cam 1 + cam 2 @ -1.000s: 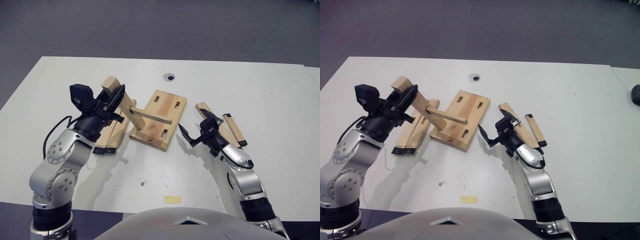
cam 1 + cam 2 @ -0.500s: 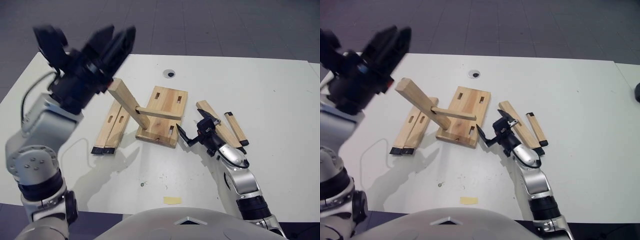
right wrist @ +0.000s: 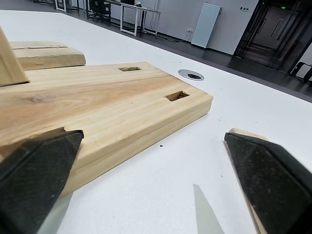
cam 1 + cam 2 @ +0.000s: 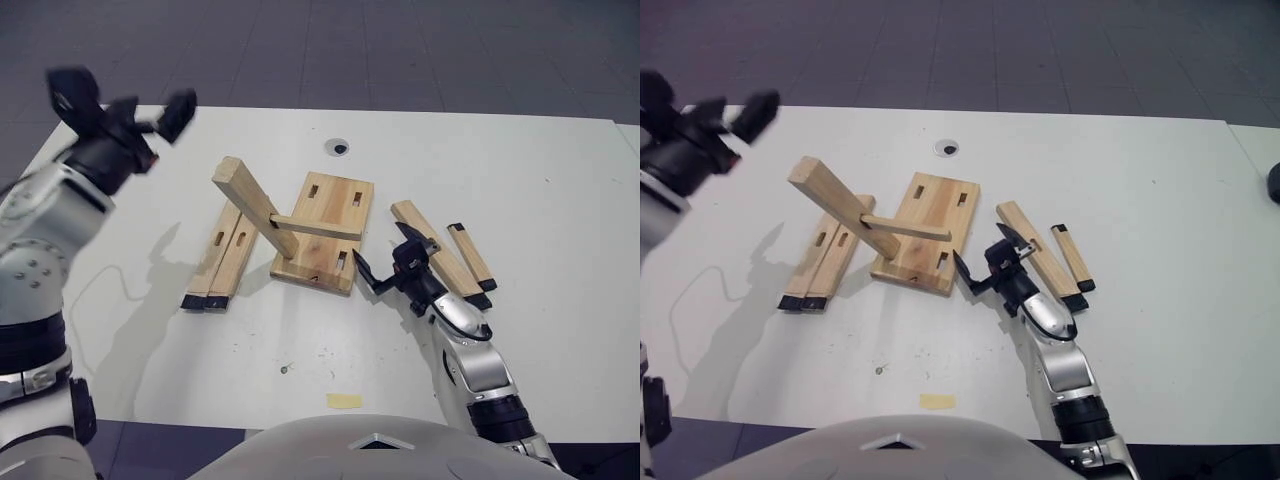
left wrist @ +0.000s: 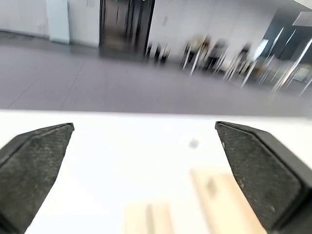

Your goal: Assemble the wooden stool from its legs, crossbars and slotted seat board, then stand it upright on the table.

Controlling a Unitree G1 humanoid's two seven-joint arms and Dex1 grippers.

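**White surface, stool parts loose, both fingers empty**

White surface carries the slotted seat board near the middle. One leg stands tilted at its left side, with a crossbar running from it across the board. Flat legs lie side by side further left, one long and one short piece to the right. Right fingers are spread wide, empty, low just beside the board's near right corner. Left fingers are spread wide, empty, raised over the far left, well apart from the parts.

We see slotted seat board flat on counter, tilted leg with crossbar across it, paired legs left, two bars right
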